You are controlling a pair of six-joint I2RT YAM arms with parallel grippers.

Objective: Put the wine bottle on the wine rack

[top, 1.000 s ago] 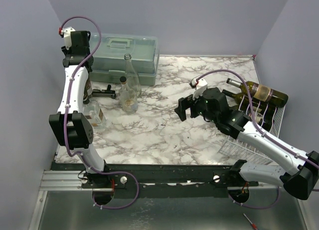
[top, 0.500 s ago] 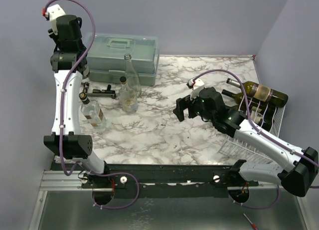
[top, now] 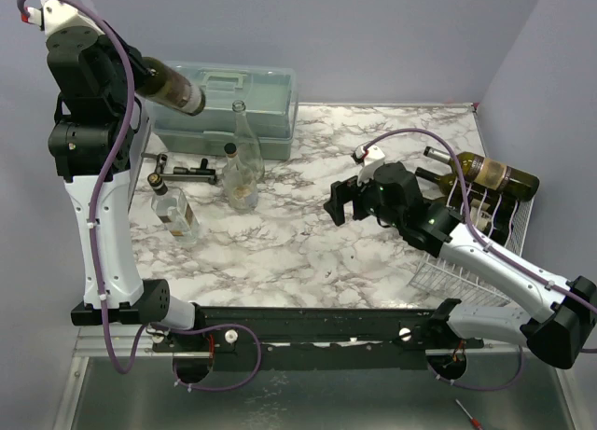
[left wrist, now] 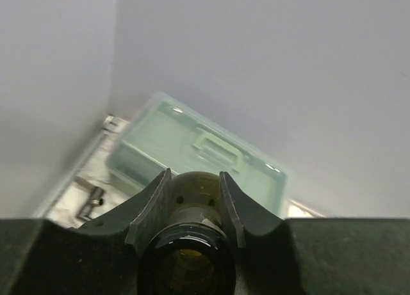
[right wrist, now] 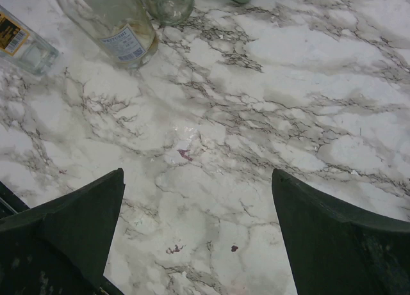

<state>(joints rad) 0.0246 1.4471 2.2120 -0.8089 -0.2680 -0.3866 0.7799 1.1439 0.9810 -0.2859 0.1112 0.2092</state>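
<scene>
My left gripper (top: 142, 73) is raised high at the back left, shut on the neck of a dark wine bottle (top: 174, 86) that points right, level with the toolbox. In the left wrist view the fingers (left wrist: 151, 202) clamp the bottle's neck (left wrist: 192, 202), its mouth toward the camera. The white wire wine rack (top: 464, 273) stands at the right edge with two dark bottles (top: 485, 172) lying on it. My right gripper (top: 341, 202) is open and empty over the table's middle, left of the rack; its view (right wrist: 197, 175) shows bare marble between the fingers.
A translucent grey-green toolbox (top: 229, 108) stands at the back. Two clear bottles (top: 245, 143) stand in front of it, also in the right wrist view (right wrist: 122, 26). A small clear bottle (top: 175, 213) stands and a black tool (top: 187, 173) lies at the left.
My left arm has risen sharply, lifting the dark wine bottle from the table's left side to high above the toolbox. The right arm has hardly moved.
</scene>
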